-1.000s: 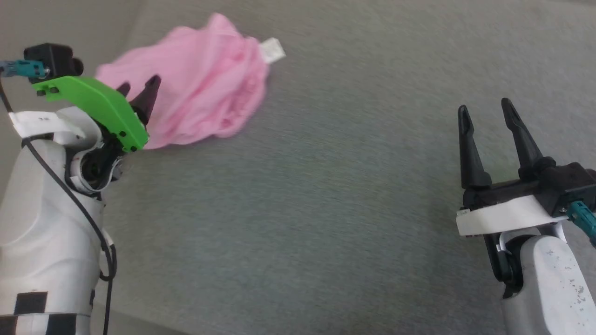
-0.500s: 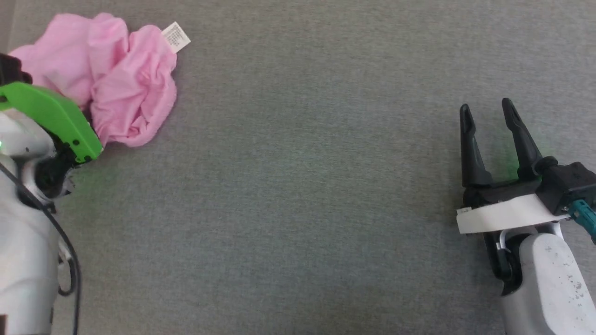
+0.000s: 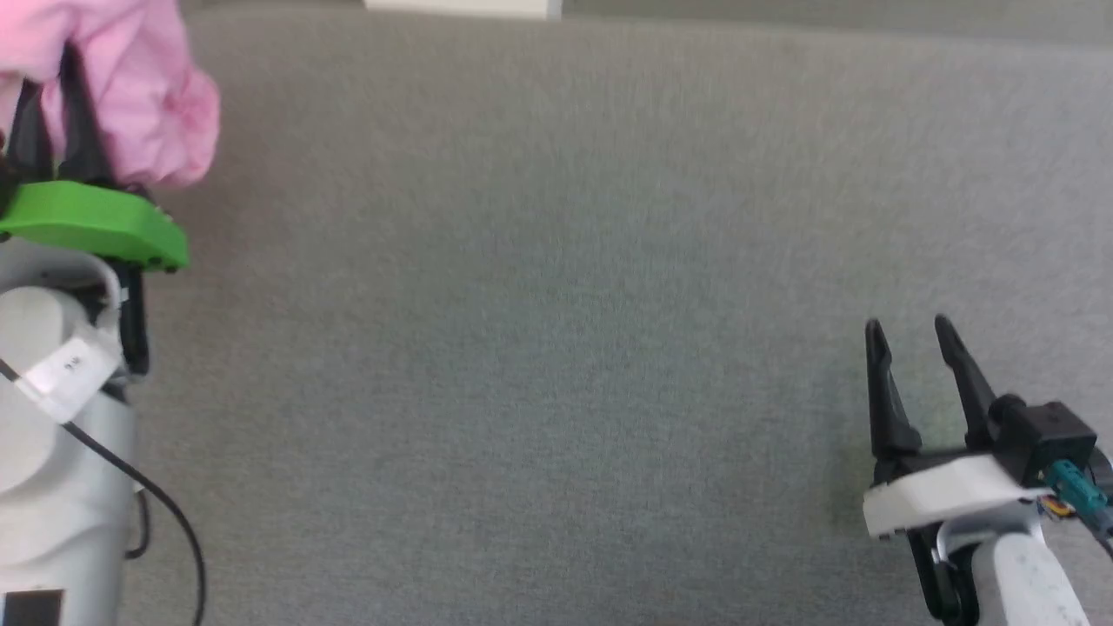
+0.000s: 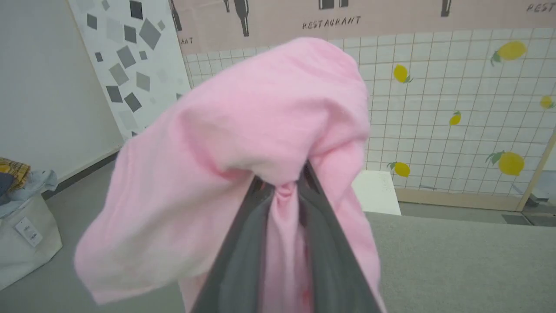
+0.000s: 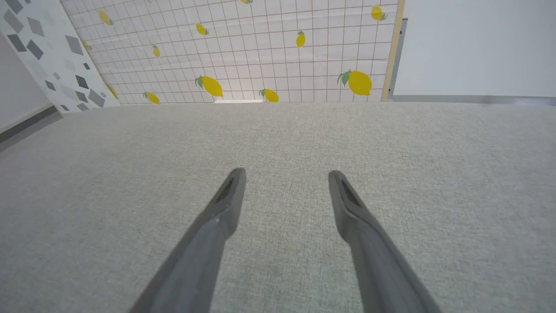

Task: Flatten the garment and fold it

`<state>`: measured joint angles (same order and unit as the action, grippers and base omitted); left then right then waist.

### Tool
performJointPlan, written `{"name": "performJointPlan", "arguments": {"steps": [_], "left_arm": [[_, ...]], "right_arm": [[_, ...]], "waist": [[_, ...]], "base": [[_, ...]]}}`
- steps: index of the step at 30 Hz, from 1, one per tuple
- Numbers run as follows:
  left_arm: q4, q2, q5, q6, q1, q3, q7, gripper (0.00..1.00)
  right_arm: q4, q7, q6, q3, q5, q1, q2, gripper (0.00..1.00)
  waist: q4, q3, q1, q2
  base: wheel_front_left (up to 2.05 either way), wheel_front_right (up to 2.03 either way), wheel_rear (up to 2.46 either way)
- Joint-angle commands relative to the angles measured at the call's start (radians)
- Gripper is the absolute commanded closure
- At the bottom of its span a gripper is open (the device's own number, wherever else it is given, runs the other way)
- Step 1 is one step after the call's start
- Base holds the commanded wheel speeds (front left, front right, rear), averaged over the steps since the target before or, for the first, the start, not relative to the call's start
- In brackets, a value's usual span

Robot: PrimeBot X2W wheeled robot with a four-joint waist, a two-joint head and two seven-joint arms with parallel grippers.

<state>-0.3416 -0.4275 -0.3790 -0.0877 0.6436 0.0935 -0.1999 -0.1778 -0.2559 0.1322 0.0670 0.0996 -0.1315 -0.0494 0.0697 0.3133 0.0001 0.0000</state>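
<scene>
The light pink garment (image 3: 130,96) hangs bunched at the top left of the head view, lifted off the grey surface. My left gripper (image 3: 52,83) is shut on it, its dark fingers rising from the green wrist plate into the cloth. In the left wrist view the garment (image 4: 243,143) drapes over both fingers, and a fold is pinched at my left gripper (image 4: 284,182). My right gripper (image 3: 909,335) stands open at the lower right, with nothing between its fingers. In its own wrist view the right gripper (image 5: 286,176) hovers over bare grey fabric.
The grey fabric surface (image 3: 539,330) spreads across the head view. A white block (image 4: 375,191) sits beyond its far edge, by a tiled wall with lemon prints. A pale bin with clothes (image 4: 21,208) stands on the floor at left.
My left gripper closed on the garment and lifted it off the surface. The head camera shifted, so the whole scene slid; the right gripper stayed open.
</scene>
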Motion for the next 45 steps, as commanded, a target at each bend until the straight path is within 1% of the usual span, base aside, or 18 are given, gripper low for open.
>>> {"name": "performJointPlan", "arguments": {"steps": [1,5,8,10,15,20,22,24,26,30,31,32,33,35,37,41,43,45], "left_arm": [[0.031,0.023,0.008,0.002,0.015,0.008,-0.018,1.00],[0.119,0.080,0.015,0.004,0.012,0.052,-0.034,1.00],[0.163,0.137,0.006,0.010,0.004,0.098,-0.031,1.00],[0.178,0.185,-0.020,0.020,-0.004,0.123,-0.027,1.00],[0.145,0.276,-0.056,0.059,-0.040,0.209,-0.007,1.00],[0.057,0.334,-0.082,0.103,-0.074,0.312,0.052,1.00],[0.000,0.349,-0.104,0.122,-0.087,0.357,0.113,1.00],[-0.074,0.358,-0.136,0.143,-0.103,0.406,0.217,1.00],[-0.153,0.362,-0.163,0.154,-0.117,0.445,0.328,1.00],[-0.281,0.359,-0.185,0.156,-0.135,0.501,0.527,1.00],[-0.305,0.356,-0.186,0.153,-0.136,0.513,0.575,0.78],[-0.319,0.355,-0.189,0.149,-0.137,0.518,0.608,0.29],[-0.328,0.354,-0.192,0.145,-0.136,0.523,0.639,0.00],[-0.318,0.352,-0.198,0.140,-0.130,0.518,0.645,0.00],[-0.285,0.352,-0.204,0.126,-0.124,0.492,0.584,0.00],[-0.190,0.356,-0.219,0.130,-0.125,0.432,0.384,0.00],[-0.143,0.354,-0.216,0.116,-0.134,0.391,0.261,0.00],[-0.100,0.338,-0.185,0.100,-0.145,0.373,0.149,0.00]], "right_arm": [[-0.002,-0.006,-0.002,0.002,0.010,0.020,-0.001,0.00],[0.001,-0.006,-0.002,0.010,0.013,0.052,-0.001,0.00],[0.005,-0.005,-0.002,0.012,0.013,0.068,-0.001,0.00],[0.005,-0.003,-0.002,0.010,0.012,0.077,-0.001,0.00],[0.017,0.008,-0.002,0.010,0.012,0.092,-0.001,0.00],[0.036,0.015,-0.002,0.012,0.012,0.089,-0.001,0.00],[0.040,0.016,-0.002,0.013,0.016,0.086,-0.001,0.00],[0.039,0.015,-0.002,0.011,0.022,0.082,-0.001,0.00],[0.036,0.014,-0.002,0.004,0.028,0.077,-0.001,0.00],[0.030,0.010,-0.002,-0.010,0.039,0.069,-0.001,0.00],[0.029,0.009,-0.002,-0.008,0.040,0.068,-0.001,0.00],[0.028,0.008,-0.002,-0.007,0.042,0.067,-0.001,0.00],[0.027,0.007,-0.002,-0.004,0.042,0.067,-0.001,0.00],[0.026,0.005,-0.002,0.004,0.041,0.070,-0.001,0.00],[0.025,0.003,-0.002,0.009,0.040,0.072,-0.001,0.00],[0.030,0.002,-0.002,0.019,0.035,0.075,-0.001,0.00],[0.034,0.001,-0.002,0.018,0.033,0.075,-0.001,0.00],[0.039,0.001,-0.002,0.019,0.030,0.075,-0.001,0.00]], "waist": [[0.000,-0.220,-0.0001,0.0000],[-0.048,-0.271,-0.0001,0.0000],[-0.087,-0.291,-0.0001,0.0000],[-0.119,-0.303,-0.0001,0.0000],[-0.205,-0.307,-0.0001,0.0000],[-0.283,-0.278,-0.0001,0.0000],[-0.310,-0.263,-0.0001,0.0000],[-0.335,-0.249,-0.0001,0.0000],[-0.358,-0.236,-0.0001,0.0000],[-0.390,-0.218,-0.0001,0.0000],[-0.392,-0.215,-0.0001,0.0000],[-0.393,-0.214,-0.0001,0.0000],[-0.391,-0.212,-0.0001,0.0000],[-0.377,-0.209,-0.0001,0.0000],[-0.355,-0.211,-0.0001,0.0000],[-0.294,-0.221,-0.0001,0.0000],[-0.262,-0.228,-0.0001,0.0000],[-0.223,-0.234,-0.0001,0.0000]], "base": [[0.00,0.00,0.00],[0.00,0.00,0.00],[0.00,0.00,0.00],[0.00,0.00,0.00],[0.00,0.00,0.00],[0.00,0.00,0.00],[0.00,0.00,0.00],[0.00,0.00,0.00],[0.00,0.00,0.00],[0.00,0.00,0.00],[0.00,0.00,0.00],[0.00,0.00,0.00],[0.00,0.00,0.00],[0.00,0.00,0.00],[0.00,0.00,0.00],[0.00,0.00,0.00],[0.00,0.00,0.00],[0.00,0.00,0.00]]}}
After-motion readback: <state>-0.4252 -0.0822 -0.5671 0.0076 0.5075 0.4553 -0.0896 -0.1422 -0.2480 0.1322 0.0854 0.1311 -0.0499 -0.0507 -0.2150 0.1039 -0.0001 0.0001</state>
